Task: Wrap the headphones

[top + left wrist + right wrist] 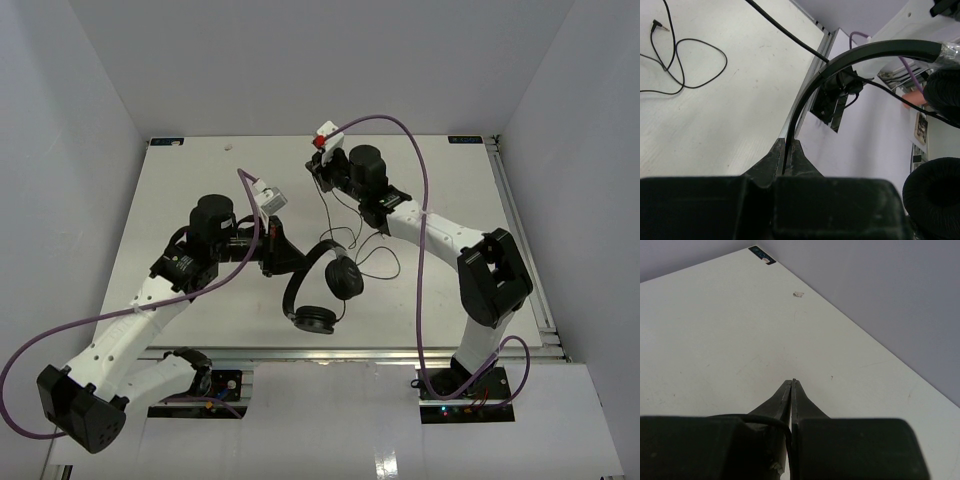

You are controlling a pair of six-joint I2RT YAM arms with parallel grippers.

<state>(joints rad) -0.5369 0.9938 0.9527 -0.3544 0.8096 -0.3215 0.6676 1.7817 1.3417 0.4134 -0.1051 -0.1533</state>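
The black headphones (344,278) hang low over the middle of the white table, both round earcups toward the near edge. My left gripper (289,258) is shut on the thin headband (875,48), which runs edge-on between the fingertips. One padded earcup (935,195) fills the lower right of the left wrist view. The thin black cable (326,212) climbs from the headphones to my right gripper (317,171), which is raised over the far middle of the table. That gripper (793,383) is shut on the cable (782,424), pinched deep in the jaws. Loose cable loops (715,50) and the jack plug (660,25) lie on the table.
Purple robot cables (420,230) arc over both arms. An aluminium rail (522,250) lines the table's right edge and another (350,353) the near edge. A small white scrap (799,293) lies near the far edge. Grey walls close in the back and sides.
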